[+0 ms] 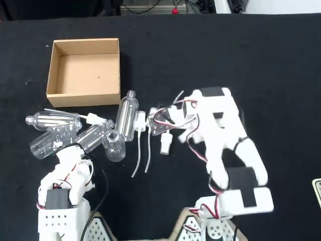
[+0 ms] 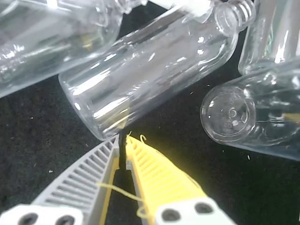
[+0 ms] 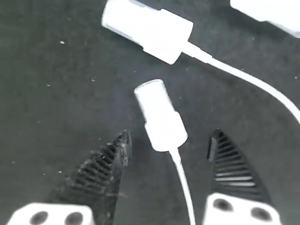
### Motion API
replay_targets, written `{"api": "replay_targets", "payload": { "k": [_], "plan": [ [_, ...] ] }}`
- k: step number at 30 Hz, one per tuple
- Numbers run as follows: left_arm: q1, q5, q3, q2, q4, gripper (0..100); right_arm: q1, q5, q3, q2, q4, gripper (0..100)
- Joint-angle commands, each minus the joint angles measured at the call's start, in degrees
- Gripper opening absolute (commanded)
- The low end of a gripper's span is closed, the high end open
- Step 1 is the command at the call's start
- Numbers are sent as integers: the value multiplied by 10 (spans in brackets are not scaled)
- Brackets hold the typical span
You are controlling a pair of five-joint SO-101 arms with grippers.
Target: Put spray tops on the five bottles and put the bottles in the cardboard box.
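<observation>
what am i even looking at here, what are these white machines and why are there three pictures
Two small robot arms sit side by side at a black table. One picture looks down from above; the other two come from cameras on each arm's wrist. On the table lie a cardboard box, clear bottles and loose white spray tops. The left gripper, grey and yellow, is shut and holds nothing, its tip close to a lying bottle. The right gripper, black, is open, with one spray top lying between its fingers, not gripped.
</observation>
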Motion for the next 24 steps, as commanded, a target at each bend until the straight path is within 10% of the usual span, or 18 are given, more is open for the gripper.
{"api": "replay_targets", "payload": {
  "k": [1, 15, 24],
  "plan": [
    [3, -1, 13, -7, 12, 30, 11, 6, -44, 22, 4, 270],
    [3, -1, 13, -7, 12, 30, 23, 3, 65, 57, -133, 265],
    [3, -1, 13, -7, 12, 30, 24, -139, 96, -29, -187, 34]
  ]
}}
